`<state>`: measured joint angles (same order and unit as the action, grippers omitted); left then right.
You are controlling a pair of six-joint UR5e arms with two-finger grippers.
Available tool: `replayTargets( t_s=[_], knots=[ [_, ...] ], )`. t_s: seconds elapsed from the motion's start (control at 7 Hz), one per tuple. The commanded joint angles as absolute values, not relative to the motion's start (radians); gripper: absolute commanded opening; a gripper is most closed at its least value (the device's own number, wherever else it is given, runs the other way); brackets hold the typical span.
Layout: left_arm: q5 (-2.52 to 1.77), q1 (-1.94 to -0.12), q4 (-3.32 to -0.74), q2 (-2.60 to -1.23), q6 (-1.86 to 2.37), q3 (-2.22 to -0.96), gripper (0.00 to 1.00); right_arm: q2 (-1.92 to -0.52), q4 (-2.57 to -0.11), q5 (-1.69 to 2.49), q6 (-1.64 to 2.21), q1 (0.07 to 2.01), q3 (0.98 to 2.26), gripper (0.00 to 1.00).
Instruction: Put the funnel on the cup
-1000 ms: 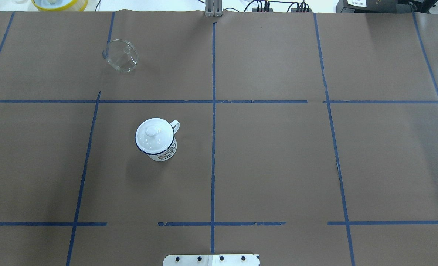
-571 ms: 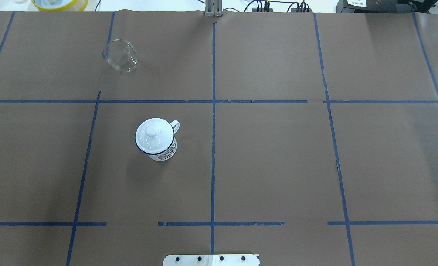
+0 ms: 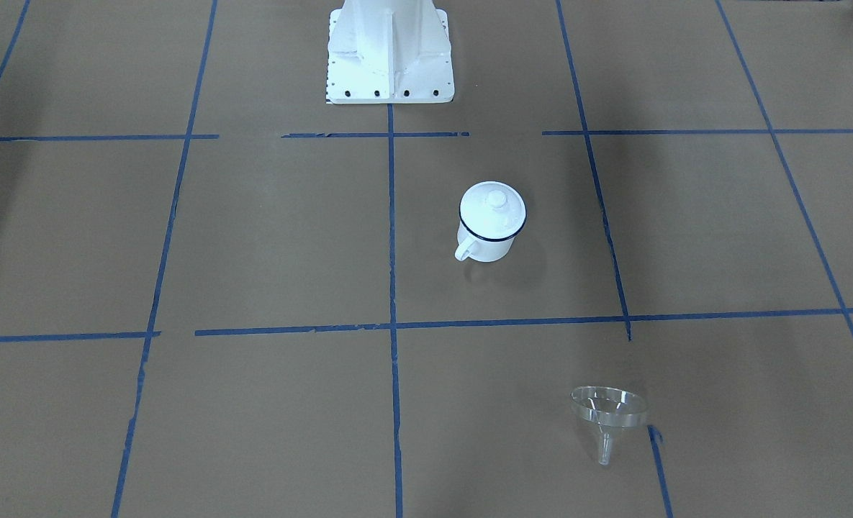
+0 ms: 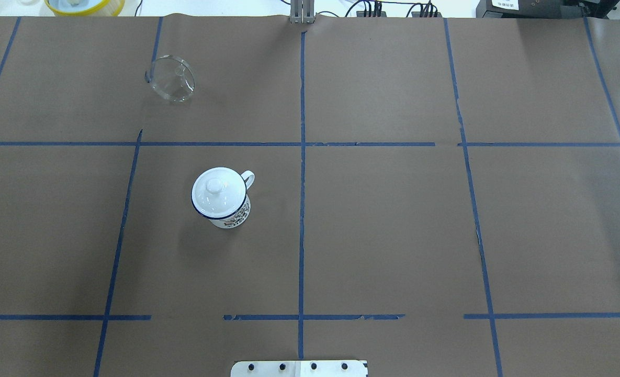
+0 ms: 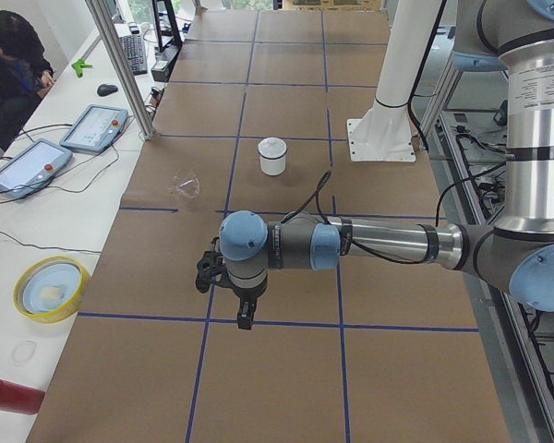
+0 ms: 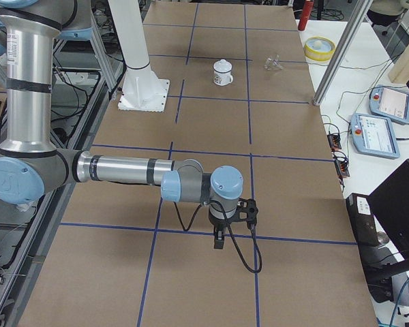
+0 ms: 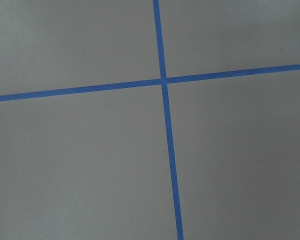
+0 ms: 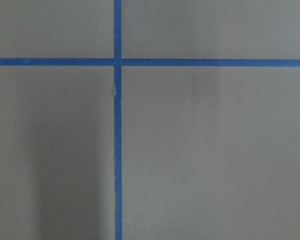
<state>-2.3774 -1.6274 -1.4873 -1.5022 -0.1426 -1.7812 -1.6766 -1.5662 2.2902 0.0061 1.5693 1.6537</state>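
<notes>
Brown paper (image 4: pixel 383 230), marked with blue tape lines (image 4: pixel 302 209), lay under everything. On the robot's left half stood the cup (image 4: pixel 221 201), with a white knobbed lid (image 4: pixel 214 185) on it. Well apart, farther from the robot, the funnel (image 4: pixel 172 78) seemed to lie tilted on its side. The left gripper (image 5: pixel 245 321) and the right gripper (image 6: pixel 219 242) hung far from both. Their fingers were spread.
</notes>
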Motion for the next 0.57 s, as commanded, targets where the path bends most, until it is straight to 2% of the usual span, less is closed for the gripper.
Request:
replayTargets(
  t_s=[0.0,0.14,0.43],
  knots=[
    [-2.382,-1.626,-1.489,-1.61,-0.141,-1.786,1.0,-1.677,-1.566,2.29,0.006,1.569,1.654,1.0],
    [-2.381,-1.628,-1.493,-1.691,-0.097,-1.778,1.0,-1.677,-1.566,2.29,0.006,1.569,1.654,1.0],
    [-2.382,-1.629,-1.622,-1.749,0.125,-1.833,1.0,-1.677,-1.566,2.29,0.006,1.569,1.654,1.0]
  ],
)
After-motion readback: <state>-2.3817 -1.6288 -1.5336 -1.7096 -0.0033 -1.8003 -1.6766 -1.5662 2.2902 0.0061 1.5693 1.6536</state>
